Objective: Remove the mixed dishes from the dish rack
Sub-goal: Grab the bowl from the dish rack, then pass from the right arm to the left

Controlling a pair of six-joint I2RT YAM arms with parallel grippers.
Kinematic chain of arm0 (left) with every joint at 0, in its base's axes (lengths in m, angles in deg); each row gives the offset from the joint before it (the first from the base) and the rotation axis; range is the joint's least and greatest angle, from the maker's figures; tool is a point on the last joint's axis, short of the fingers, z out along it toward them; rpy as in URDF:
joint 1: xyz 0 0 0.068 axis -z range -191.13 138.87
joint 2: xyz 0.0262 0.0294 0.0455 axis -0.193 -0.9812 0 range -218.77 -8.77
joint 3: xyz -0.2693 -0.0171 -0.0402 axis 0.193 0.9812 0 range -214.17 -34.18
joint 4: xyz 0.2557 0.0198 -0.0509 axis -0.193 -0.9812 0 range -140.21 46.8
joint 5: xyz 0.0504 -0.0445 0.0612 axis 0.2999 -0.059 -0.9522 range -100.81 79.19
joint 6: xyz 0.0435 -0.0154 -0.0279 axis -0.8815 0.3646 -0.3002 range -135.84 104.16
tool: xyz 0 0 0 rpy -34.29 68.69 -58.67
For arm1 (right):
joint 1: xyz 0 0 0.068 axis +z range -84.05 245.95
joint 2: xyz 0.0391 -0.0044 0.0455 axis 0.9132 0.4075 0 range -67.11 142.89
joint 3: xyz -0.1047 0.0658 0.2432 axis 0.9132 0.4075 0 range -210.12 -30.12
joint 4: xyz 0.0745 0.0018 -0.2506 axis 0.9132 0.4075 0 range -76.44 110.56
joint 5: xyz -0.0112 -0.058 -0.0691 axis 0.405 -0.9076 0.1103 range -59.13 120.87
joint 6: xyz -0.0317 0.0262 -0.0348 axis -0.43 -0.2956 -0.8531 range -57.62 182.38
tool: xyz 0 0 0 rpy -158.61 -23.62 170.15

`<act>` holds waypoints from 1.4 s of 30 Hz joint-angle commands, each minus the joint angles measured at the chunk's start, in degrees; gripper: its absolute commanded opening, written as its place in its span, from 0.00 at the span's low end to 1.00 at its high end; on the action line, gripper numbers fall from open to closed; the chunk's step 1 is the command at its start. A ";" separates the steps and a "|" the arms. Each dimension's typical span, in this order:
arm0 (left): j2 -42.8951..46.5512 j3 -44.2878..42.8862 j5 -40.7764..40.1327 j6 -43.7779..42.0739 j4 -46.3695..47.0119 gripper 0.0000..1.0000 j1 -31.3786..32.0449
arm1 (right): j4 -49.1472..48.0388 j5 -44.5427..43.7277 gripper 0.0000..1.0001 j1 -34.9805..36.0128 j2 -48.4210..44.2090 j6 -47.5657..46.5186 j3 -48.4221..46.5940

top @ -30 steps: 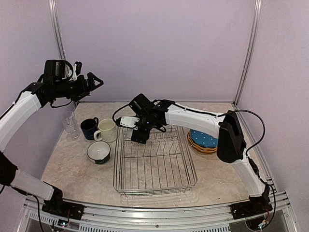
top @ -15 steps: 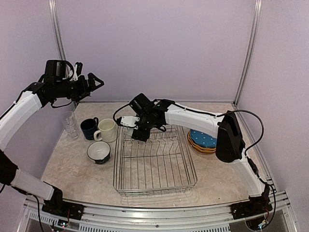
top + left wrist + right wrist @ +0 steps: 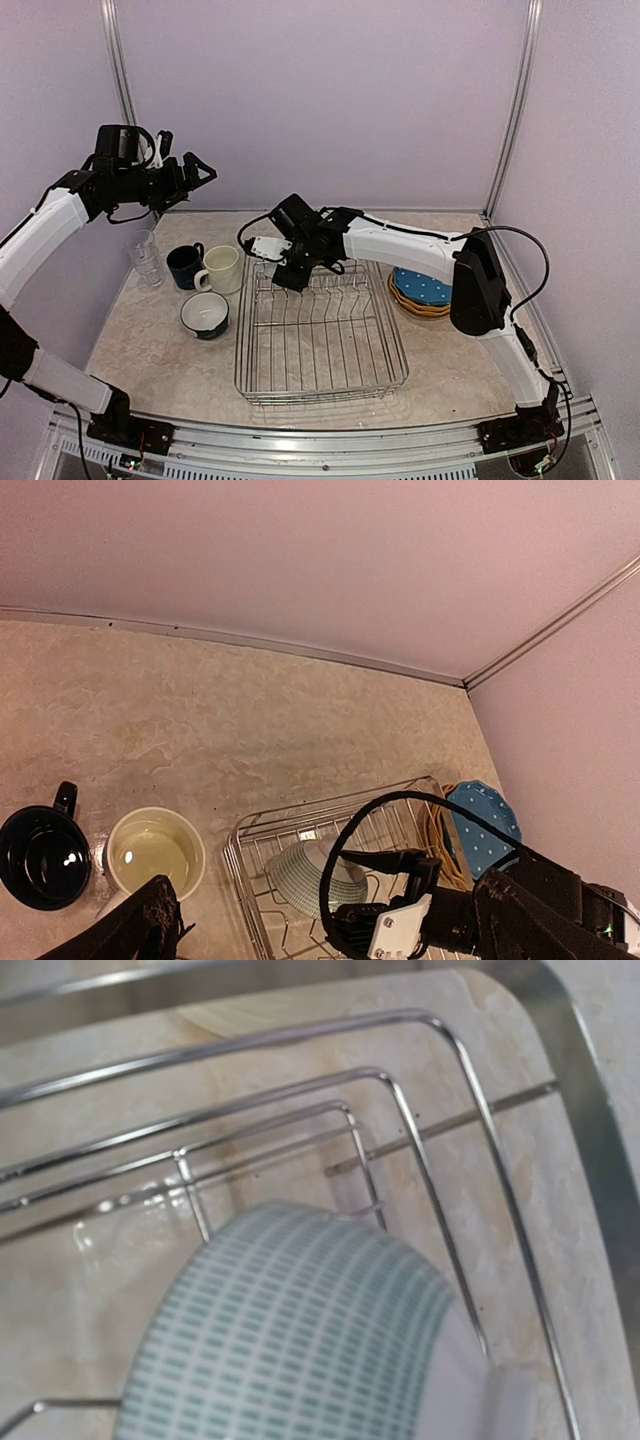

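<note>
The silver wire dish rack (image 3: 240, 345) stands mid-table. In the left wrist view a pale teal bowl (image 3: 300, 875) lies tilted in the rack's (image 3: 235, 852) back left corner. It fills the bottom of the right wrist view (image 3: 300, 1340), against the rack wires (image 3: 430, 1020). My right gripper (image 3: 290, 274) is right over the bowl, hiding it from the top camera. One dark finger (image 3: 385, 860) lies across the bowl; the grip itself is hidden. My left gripper (image 3: 200, 170) is open and empty, raised high at the back left.
Left of the rack stand stacked clear glasses (image 3: 146, 256), a navy mug (image 3: 185, 266), a cream mug (image 3: 222, 268) and a dark bowl (image 3: 205, 313) with a white inside. Blue and yellow dotted plates (image 3: 420, 290) are stacked right of the rack. A black cable (image 3: 345, 850) loops over the right gripper.
My right gripper has barely moved at the rack's back left corner. The left arm has hardly moved.
</note>
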 commanded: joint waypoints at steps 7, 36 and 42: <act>-0.51 -1.46 0.54 0.07 -0.38 0.99 -0.36 | -13.79 -8.47 0.09 0.80 -9.13 6.92 9.25; -6.82 -0.59 22.56 3.42 6.75 0.95 7.80 | -53.63 21.28 0.00 -9.74 -45.77 59.37 57.33; -12.13 -0.98 26.82 4.38 7.33 0.86 13.99 | -65.93 28.19 0.00 -10.83 -49.10 69.51 64.73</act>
